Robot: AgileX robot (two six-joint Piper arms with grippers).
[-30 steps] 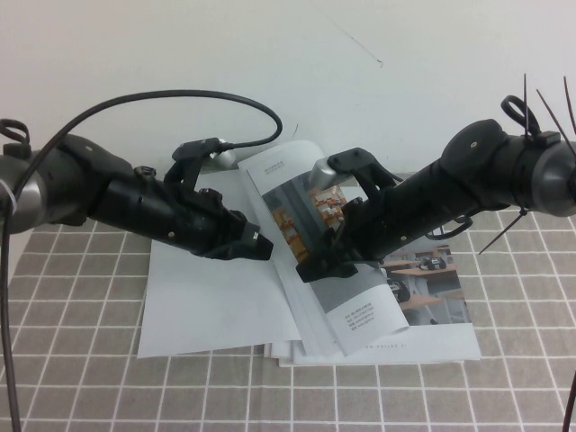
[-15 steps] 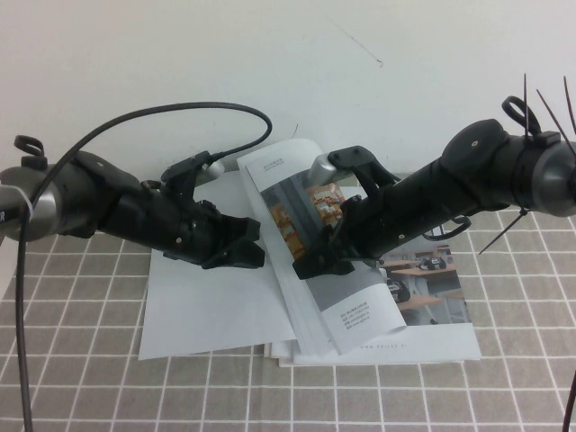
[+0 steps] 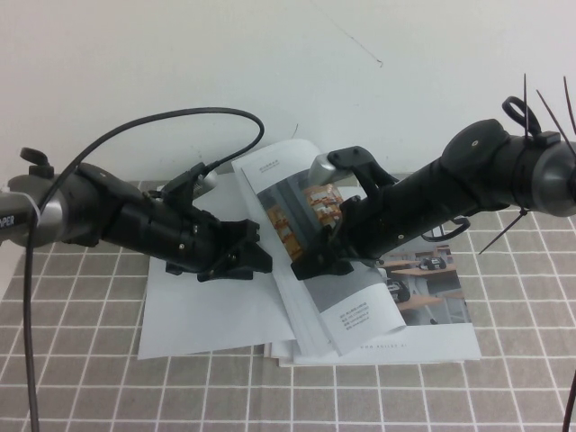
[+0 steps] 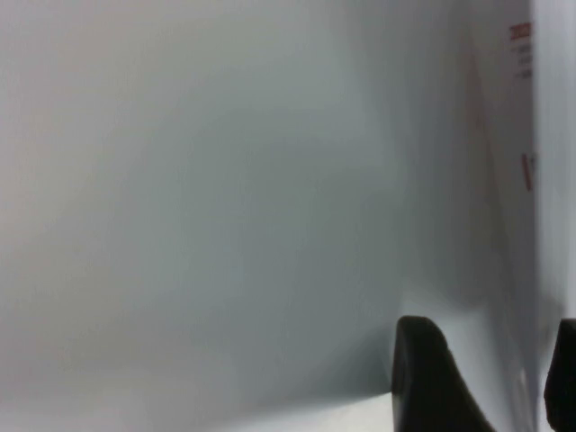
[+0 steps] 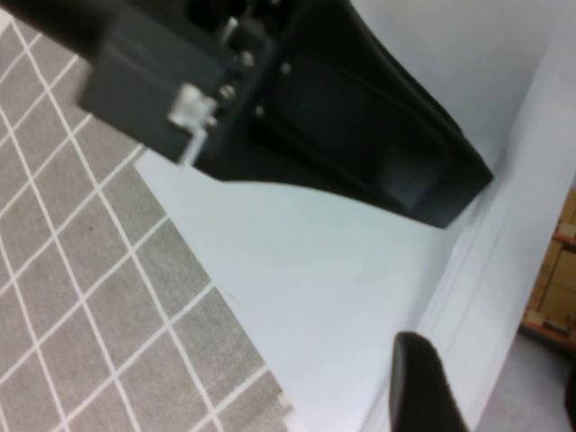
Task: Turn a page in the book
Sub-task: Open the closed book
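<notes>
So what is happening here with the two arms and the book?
The robot is in the middle of turning a page of the book, which lies open on the checked tablecloth. The right end effector holds up a curled page near the spine. The left end effector is low over the white left-hand page, just beside that raised page. The page is lifted but not yet laid over.

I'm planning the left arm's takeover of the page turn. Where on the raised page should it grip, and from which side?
Probably the raised page's free long edge, approached from the robot's left. The page stands curled over the book's spine, its edge facing the left gripper, which hovers low over the blank left-hand page. The right gripper props the page from the other side, so that side is taken.
</notes>
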